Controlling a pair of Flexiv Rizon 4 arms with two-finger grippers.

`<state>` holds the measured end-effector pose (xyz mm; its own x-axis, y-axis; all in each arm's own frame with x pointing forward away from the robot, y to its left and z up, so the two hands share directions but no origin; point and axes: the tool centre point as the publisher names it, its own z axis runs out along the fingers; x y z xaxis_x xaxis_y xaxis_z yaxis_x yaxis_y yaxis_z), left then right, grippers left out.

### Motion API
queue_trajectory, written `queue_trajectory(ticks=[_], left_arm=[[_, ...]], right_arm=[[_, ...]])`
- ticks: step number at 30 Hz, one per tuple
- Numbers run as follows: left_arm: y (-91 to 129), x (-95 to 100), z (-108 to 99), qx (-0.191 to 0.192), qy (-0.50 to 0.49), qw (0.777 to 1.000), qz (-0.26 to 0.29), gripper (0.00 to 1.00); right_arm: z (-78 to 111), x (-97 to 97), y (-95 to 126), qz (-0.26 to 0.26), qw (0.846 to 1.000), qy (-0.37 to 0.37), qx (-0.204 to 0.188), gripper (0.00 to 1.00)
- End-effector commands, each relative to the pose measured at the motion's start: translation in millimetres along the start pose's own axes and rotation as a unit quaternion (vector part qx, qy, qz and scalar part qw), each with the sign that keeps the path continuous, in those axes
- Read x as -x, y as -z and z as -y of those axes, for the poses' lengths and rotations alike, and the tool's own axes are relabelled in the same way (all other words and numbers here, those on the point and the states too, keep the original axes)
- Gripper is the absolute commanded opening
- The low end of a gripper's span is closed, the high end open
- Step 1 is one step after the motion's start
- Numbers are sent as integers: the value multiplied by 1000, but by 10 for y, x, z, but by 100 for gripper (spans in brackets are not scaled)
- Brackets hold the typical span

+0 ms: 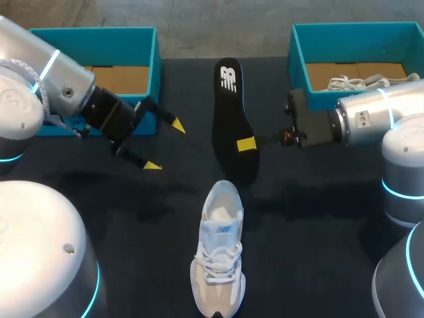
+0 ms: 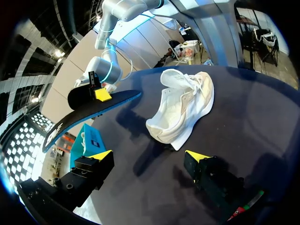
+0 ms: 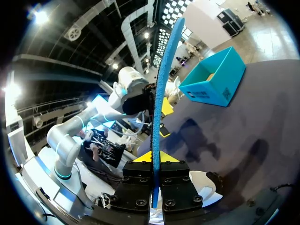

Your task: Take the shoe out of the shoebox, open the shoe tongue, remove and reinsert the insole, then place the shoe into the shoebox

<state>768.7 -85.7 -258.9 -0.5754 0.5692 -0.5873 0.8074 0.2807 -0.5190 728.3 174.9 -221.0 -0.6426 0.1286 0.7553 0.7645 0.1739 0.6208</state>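
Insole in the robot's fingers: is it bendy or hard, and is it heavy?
Probably bendy: the insole looks very thin edge-on and curves along its length in the left wrist view. Likely light too, since the right gripper holds all of it by pinching just one edge.

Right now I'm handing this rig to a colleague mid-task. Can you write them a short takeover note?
Left gripper: fingers open, empty, over the table beside the insole.
Right gripper: shut on the black insole, holding it off the table.
White shoe: stands on the table, out of any box, on the near side of the insole.
Left shoebox and right shoebox: at the far edge; white laces show in the right one.
Done: shoe out, insole removed.
Left: reinsert insole, put shoe back in shoebox.
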Motion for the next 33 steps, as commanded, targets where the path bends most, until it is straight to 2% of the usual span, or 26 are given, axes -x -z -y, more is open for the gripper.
queue_trajectory(ticks=[1, 9, 20, 33], left_arm=[[-1, -3, 6, 1, 0, 1000, -1, 100], [-1, -3, 6, 1, 0, 1000, -1, 100], [-170, -148, -100, 13, 44, 999, -21, 100], [-424, -428, -236, 10, 113, 993, -39, 100]], right_arm=[[7, -2, -14, 1, 1000, 0, 1, 0], [8, 20, -40, -3, 1000, 1, -6, 0], [200, 184, -165, -25, 997, 70, 36, 0], [354, 129, -204, 7, 991, 96, 89, 0]])
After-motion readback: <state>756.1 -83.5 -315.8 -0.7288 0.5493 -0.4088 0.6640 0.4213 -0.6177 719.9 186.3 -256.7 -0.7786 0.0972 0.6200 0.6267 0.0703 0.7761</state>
